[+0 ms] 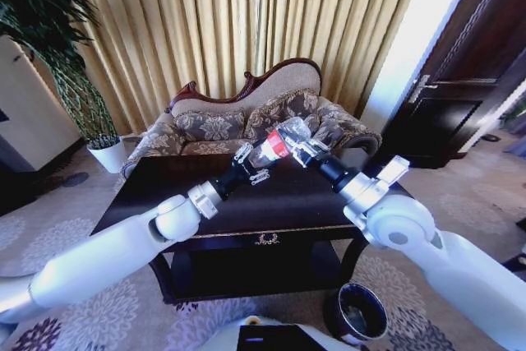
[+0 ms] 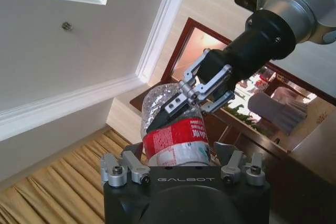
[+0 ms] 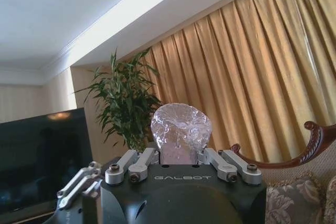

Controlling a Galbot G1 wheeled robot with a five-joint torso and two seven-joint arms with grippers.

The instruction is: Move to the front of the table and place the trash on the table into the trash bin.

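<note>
The bottle [image 1: 279, 142] is held above the table [image 1: 140, 195], clamped by the right gripper as the left gripper [image 1: 253, 163] opens, evidently mid-handover.

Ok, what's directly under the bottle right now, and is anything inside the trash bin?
The bottle is held in the air by the right gripper as the left gripper opens, above bare table top. The trash bin stands on the carpet; its dark inside shows nothing identifiable.

I can't see the bottle's [image 2: 176, 140] cap behind my left gripper [image 1: 249, 166], its lower half hidden in my right wrist view, label text unreadable
</note>
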